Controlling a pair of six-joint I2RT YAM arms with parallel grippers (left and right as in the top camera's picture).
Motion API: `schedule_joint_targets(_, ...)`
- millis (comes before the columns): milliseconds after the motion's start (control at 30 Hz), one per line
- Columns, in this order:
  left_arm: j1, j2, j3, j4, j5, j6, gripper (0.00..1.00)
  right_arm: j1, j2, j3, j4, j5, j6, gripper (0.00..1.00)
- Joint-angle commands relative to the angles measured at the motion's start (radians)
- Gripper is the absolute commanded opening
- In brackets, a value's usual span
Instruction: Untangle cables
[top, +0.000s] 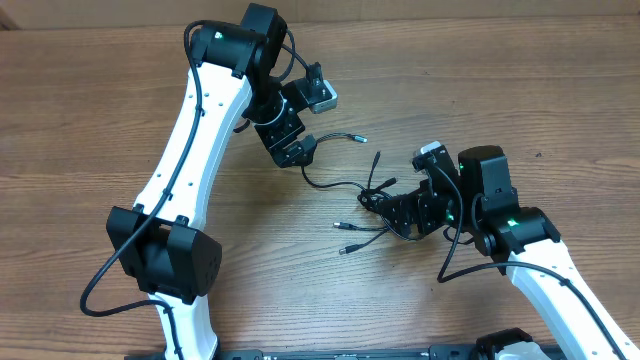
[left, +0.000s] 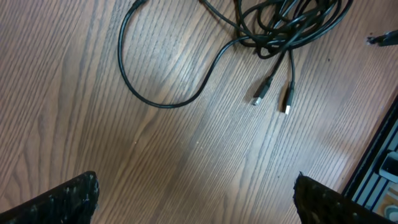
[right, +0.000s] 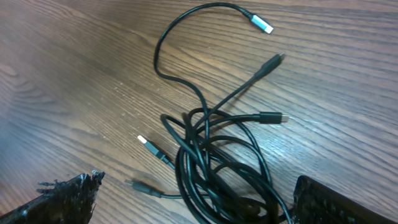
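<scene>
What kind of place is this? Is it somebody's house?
Probably a robot lab or workshop: two white robot arms stand at a wooden table, with tangled black cables on it.

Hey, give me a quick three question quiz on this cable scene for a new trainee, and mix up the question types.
1. True or false: the left gripper is shut on a cable.
2. The tangle of cables lies nearest: A) the left gripper, B) the right gripper, C) the table's far edge.
3. Fill in: in the left wrist view, ___ plug tips lie side by side just below the tangle.
Key: 1 false, both grippers are open and empty; 2 B; 3 two.
</scene>
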Motion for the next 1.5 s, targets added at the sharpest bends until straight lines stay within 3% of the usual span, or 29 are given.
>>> schedule_joint_targets(0, -0.006, 0.001, 0.005, 0.002, -0.013, 0.008, 1.00, -0.003, 0.001, 0.009, -0.006, -0.051, -0.011, 1.00)
schedule_joint_targets(167, -0.006, 0.001, 0.005, 0.002, -0.013, 0.008, 1.00, -0.003, 0.014, 0.001, -0.130, -0.051, -0.282, 1.00)
schedule_joint_targets(267, -0.006, 0.001, 0.005, 0.002, -0.013, 0.008, 1.00, -0.003, 0.043, -0.010, -0.122, -0.021, -0.304, 1.00)
schedule_joint_targets(633, -0.006, 0.001, 0.005, 0.004, -0.013, 0.007, 1.00, -0.003, 0.257, -0.010, -0.053, 0.050, -0.301, 0.85)
schedule_joint_targets(700, -0.006, 0.001, 0.005, 0.004, -0.013, 0.007, 1.00, -0.003, 0.265, -0.010, -0.027, 0.050, -0.301, 0.75)
schedule_joint_targets(800, -0.006, 0.001, 0.005, 0.004, -0.013, 0.007, 1.00, -0.003, 0.265, -0.010, 0.006, 0.049, -0.300, 0.33)
schedule_joint_targets(867, -0.006, 0.001, 0.005, 0.004, -0.013, 0.008, 1.00, -0.003, 0.265, -0.010, 0.017, 0.027, -0.300, 0.10)
schedule_joint_targets(900, -0.006, 0.001, 0.005, 0.004, -0.013, 0.008, 1.00, -0.003, 0.265, -0.010, 0.022, -0.002, -0.300, 0.04)
schedule_joint_targets(1167, -0.006, 0.001, 0.005, 0.004, -0.013, 0.008, 1.00, -0.004, 0.236, 0.012, 0.055, -0.361, -0.296, 0.04)
schedule_joint_targets(1367, -0.006, 0.001, 0.005, 0.004, -0.013, 0.008, 1.00, -0.004, 0.136, 0.040, 0.074, -0.457, -0.288, 0.04)
schedule_joint_targets(1467, -0.006, 0.001, 0.005, 0.004, -0.013, 0.008, 1.00, -0.016, 0.062, 0.040, 0.131, -0.462, -0.188, 0.04)
